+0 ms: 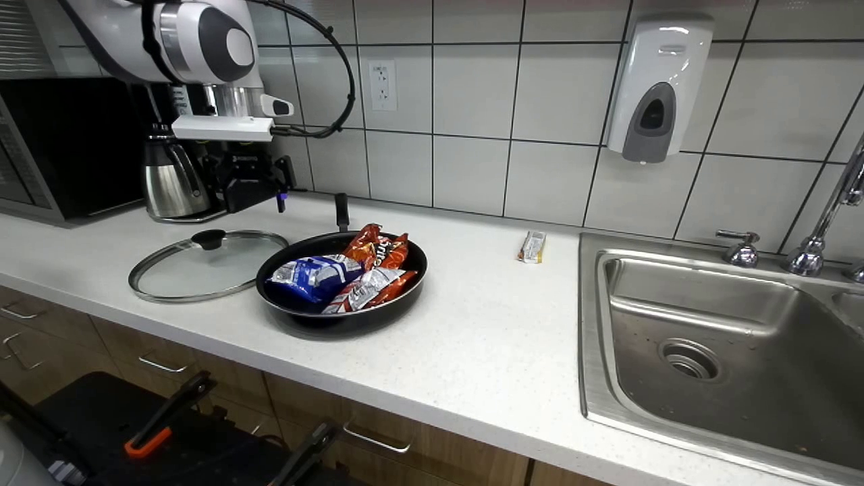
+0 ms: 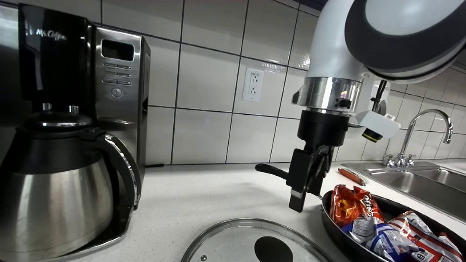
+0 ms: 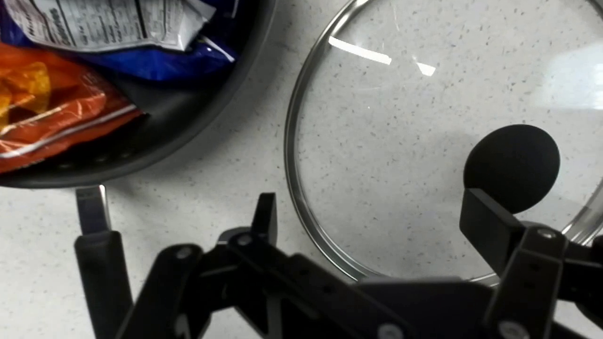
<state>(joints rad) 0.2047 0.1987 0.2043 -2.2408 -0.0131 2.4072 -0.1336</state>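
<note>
The tool (image 3: 370,205) is spread wide and hangs in the air over the white table (image 1: 472,304). Near it, lower down, a round glass lid (image 1: 196,277) lies flat on the table with its black knob (image 3: 511,165) on top. Just beside the lid sits a black pan (image 1: 344,322) with a blue bag (image 1: 317,277) and some red bags (image 1: 364,246) in it. The pan's handle (image 1: 342,212) points back to the wall tiles (image 1: 472,88). A shiny coffee pot (image 2: 65,203) stands on the lid's other side

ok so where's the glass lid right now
In an exterior view, the glass lid lies on the counter, just left of the pan and in front of the steel carafe; in the wrist view it's right of the pan.
</note>
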